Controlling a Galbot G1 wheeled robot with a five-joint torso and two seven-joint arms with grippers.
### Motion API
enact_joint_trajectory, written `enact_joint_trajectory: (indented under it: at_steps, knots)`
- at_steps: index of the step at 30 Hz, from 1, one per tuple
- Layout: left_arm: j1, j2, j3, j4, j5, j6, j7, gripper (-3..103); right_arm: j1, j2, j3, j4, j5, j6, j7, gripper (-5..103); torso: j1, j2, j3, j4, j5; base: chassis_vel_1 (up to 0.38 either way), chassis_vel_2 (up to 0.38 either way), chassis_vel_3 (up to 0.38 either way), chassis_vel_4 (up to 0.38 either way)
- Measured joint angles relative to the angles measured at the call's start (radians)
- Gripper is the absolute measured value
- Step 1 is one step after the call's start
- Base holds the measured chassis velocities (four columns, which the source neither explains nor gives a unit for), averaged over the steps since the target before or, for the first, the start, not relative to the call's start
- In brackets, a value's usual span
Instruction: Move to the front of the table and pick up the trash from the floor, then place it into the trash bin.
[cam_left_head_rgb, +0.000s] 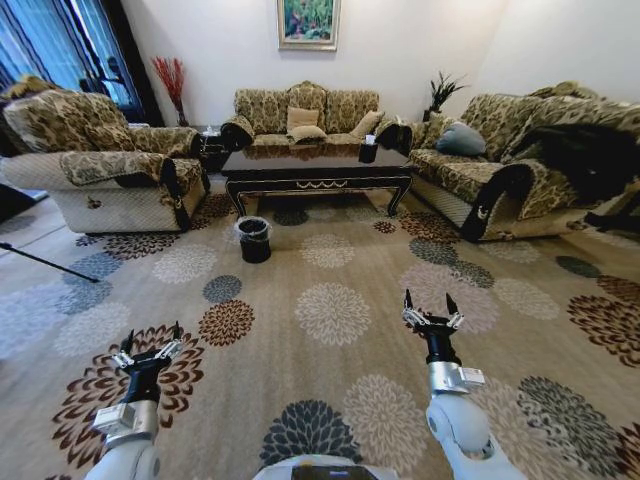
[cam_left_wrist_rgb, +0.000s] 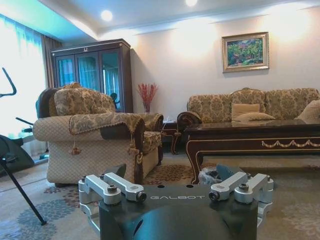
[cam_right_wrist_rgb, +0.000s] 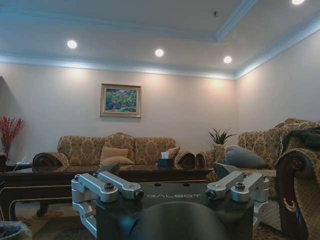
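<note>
1. Head view: the desk (cam_left_head_rgb: 316, 163) stands far ahead at 12 o'clock, the bin (cam_left_head_rgb: 254, 240) on the floor (cam_left_head_rgb: 330, 370) off its front-left corner at 11. The left hand (cam_left_head_rgb: 148, 343) at 8 and the right hand (cam_left_head_rgb: 432, 310) at 4 hover over the floor, both spread wide and empty.
2. Left wrist view: the bin (cam_left_wrist_rgb: 210, 176) sits below the desk (cam_left_wrist_rgb: 250, 136).
3. Right wrist view: the desk (cam_right_wrist_rgb: 75, 176) lies beyond the hand; the bin (cam_right_wrist_rgb: 12, 231) is at the corner.

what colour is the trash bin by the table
Black, with a clear liner; the trash bin shows best in the head view.
</note>
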Motion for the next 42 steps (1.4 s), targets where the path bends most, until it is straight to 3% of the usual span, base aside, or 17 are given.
enact_joint_trajectory:
  at_steps: [42]
  knots:
    - [0.000, 0.000, 0.000, 0.000, 0.000, 0.000, 0.000, 100, 0.000, 0.000, 0.000, 0.000, 0.000, 0.000, 0.000, 100, 0.061, 0.164, 0.103, 0.0000, 0.0000, 0.000, 0.000, 0.000, 0.000]
